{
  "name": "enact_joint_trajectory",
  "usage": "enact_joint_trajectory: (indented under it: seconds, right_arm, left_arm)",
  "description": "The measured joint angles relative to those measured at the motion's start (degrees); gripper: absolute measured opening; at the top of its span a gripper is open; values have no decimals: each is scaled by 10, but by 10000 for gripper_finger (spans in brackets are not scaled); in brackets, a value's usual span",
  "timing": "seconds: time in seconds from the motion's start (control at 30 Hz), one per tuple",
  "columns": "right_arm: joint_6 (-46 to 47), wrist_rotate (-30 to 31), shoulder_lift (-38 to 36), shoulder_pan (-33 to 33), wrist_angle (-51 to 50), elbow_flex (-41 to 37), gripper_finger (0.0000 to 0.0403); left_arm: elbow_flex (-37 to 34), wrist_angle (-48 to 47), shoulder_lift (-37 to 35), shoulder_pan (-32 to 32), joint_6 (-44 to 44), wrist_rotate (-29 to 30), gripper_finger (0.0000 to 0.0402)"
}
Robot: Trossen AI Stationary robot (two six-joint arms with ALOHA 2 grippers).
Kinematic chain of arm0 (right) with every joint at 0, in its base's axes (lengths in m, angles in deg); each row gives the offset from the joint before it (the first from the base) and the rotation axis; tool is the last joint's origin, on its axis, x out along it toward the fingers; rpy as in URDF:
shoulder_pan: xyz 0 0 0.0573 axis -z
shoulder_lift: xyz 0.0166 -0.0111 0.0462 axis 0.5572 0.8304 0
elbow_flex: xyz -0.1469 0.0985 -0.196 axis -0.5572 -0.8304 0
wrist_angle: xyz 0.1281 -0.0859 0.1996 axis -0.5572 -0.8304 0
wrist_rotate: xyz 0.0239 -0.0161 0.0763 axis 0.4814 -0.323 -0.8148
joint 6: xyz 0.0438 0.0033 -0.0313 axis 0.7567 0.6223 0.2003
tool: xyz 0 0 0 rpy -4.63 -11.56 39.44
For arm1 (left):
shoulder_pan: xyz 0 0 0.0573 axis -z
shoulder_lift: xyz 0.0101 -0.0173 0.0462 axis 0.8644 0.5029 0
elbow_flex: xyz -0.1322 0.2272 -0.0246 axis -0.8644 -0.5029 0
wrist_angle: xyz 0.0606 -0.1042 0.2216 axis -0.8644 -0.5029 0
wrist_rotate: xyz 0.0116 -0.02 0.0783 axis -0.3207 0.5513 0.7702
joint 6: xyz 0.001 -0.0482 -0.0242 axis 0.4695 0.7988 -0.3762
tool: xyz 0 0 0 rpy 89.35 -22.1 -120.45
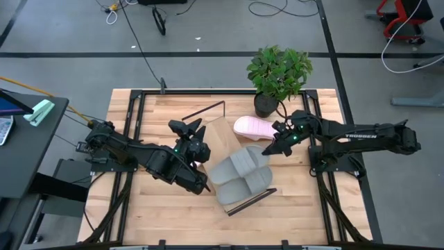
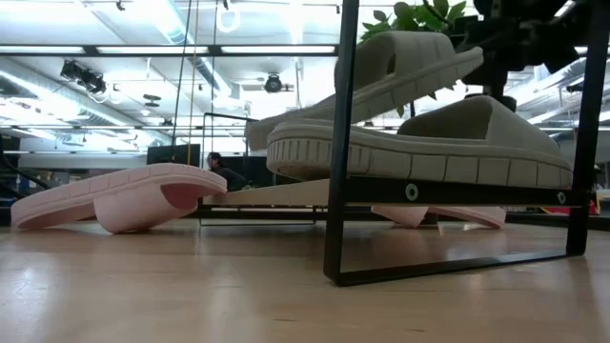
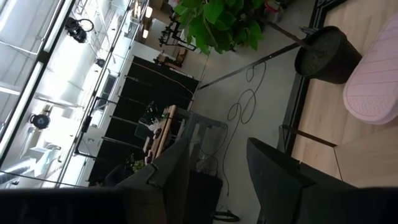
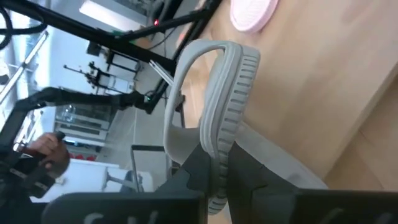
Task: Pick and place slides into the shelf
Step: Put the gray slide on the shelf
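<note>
Shelf (image 1: 220, 135): light-wood board with dark wire end frames, set diagonally at the middle of the slatted wooden table (image 1: 298, 215); the near frame stands in the foreground of the low view. Grey-green slides, two: the lower slide (image 1: 248, 184) rests on the board beside the near frame; the upper slide (image 1: 239, 164) lies next to it with its toe end tilted up, seen raised above its partner in the low view. Right gripper (image 1: 275, 147): at the upper slide's end nearest the plant, fingers closed on the slide's edge, which the right wrist view shows pinched between them with the ridged sole rim facing the camera. Pink slide (image 1: 252, 127): sole up on the table, beside the shelf and just in front of the potted plant (image 1: 277, 76). A further pink slide (image 2: 119, 198) lies on the table left of the shelf in the low view. Left gripper (image 1: 189, 129): at the shelf's far end, over the table, fingers apart, holding nothing. A person (image 4: 46, 155) shows in the room beyond the table in the right wrist view.
</note>
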Motion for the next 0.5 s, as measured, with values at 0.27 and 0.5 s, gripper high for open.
enact_joint_trajectory:
  seconds: [0.27,0.5]
  right_arm:
    - [5,14,0,0,5,-26,30]
    - [17,35,0,0,36,-28,30]
  left_arm:
    - [0,0,0,0,0,0,162]
    - [0,0,0,0,0,0,156]
